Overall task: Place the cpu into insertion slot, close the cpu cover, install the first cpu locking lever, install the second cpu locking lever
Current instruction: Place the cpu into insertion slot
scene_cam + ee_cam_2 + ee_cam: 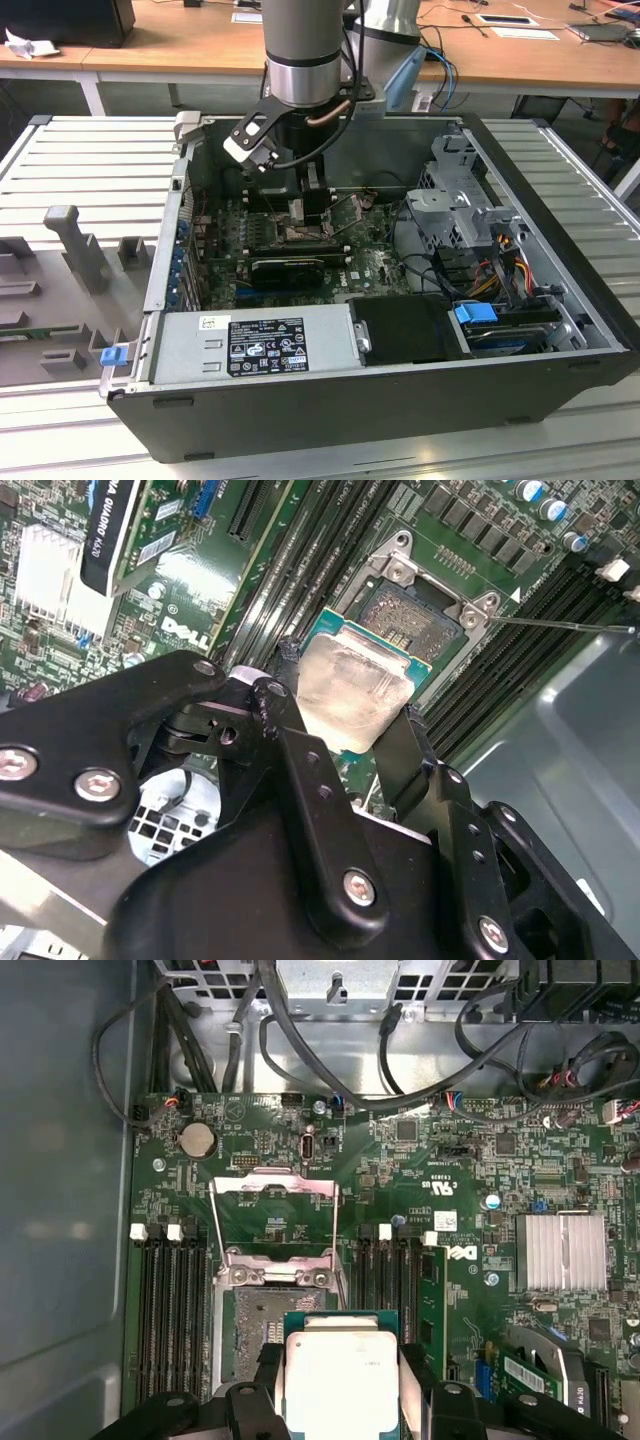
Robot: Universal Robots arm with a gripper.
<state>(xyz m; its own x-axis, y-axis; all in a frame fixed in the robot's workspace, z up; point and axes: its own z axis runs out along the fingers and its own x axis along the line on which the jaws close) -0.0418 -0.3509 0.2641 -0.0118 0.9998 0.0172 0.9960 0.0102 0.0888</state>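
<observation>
The black gripper (345, 702) pinches the cpu (340, 1378), a small flat square chip with a dull silver top and a thin green edge, between its two fingers. The cpu hangs partly over the insertion slot (250, 1335), a dark square socket with a metal rim on the green board (375, 1165). The cpu cover (275, 1185), a thin silver frame, stands open beside the slot. I think the chip could go in crooked if it tilts or sits off to one side. That might hurt the socket. Its top looks pale and smeary.
</observation>
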